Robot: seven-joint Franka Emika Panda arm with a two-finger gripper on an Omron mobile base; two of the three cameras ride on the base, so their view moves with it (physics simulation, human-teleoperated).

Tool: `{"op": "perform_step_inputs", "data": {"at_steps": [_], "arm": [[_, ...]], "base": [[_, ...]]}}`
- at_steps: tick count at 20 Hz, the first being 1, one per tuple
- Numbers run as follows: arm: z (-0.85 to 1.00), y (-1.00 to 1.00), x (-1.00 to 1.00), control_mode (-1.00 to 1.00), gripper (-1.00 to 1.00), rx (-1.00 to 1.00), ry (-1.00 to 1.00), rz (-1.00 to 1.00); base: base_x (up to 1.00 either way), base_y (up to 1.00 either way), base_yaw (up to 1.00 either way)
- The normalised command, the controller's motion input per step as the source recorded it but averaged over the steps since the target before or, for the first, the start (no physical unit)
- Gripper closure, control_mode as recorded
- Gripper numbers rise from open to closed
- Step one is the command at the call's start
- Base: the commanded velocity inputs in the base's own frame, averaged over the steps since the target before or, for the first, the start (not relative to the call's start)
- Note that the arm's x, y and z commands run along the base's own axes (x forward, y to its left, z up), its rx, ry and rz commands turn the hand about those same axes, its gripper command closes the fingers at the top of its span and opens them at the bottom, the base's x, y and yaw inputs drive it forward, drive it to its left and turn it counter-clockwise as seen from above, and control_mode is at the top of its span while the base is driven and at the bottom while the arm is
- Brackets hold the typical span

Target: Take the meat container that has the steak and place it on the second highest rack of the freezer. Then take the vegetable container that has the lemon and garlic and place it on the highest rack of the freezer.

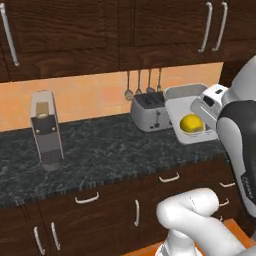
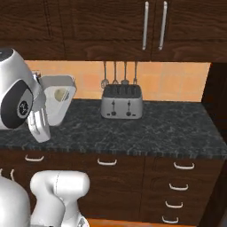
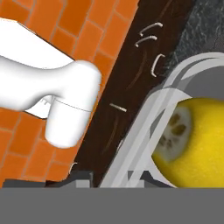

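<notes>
Currently vegetable container [image 1: 176, 118] is held roughly level, open face up, one short side near the backsplash, raised over the right end of the tabletop [image 1: 100, 150] just right of the toaster [image 1: 148, 112]. Lemon [image 1: 191, 123] sits at its near wall. Right base view shows the same container [image 2: 55, 104] from the other side at the tabletop's left end, with pale garlic [image 2: 60, 93] inside and lemon hidden. Hand view has lemon [image 3: 197, 138] very close, pressed against the translucent container wall [image 3: 144, 131] at lower right, cabinet drawers and orange floor behind. Jaws sit at the container's rim, beside the lemon; they look clamped on the container rim, fingertips barely visible.
</notes>
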Motion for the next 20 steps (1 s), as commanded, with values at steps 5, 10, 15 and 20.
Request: {"op": "perform_step_inputs", "data": {"at_steps": [5,10,15,20], "arm": [[0.00,0.00,0.00,1.00,1.00,0.00,0.00,0.00],[0.00,0.00,0.00,1.00,1.00,0.00,0.00,0.00],[0.00,0.00,0.00,1.00,1.00,0.00,0.00,0.00],[0.00,0.00,0.00,1.00,1.00,0.00,0.00,0.00]], "base": [[-0.60,-0.27,-0.67],[-0.37,-0.35,-0.71],[-0.10,-0.39,-0.78],[0.00,-0.51,-0.77]]}}
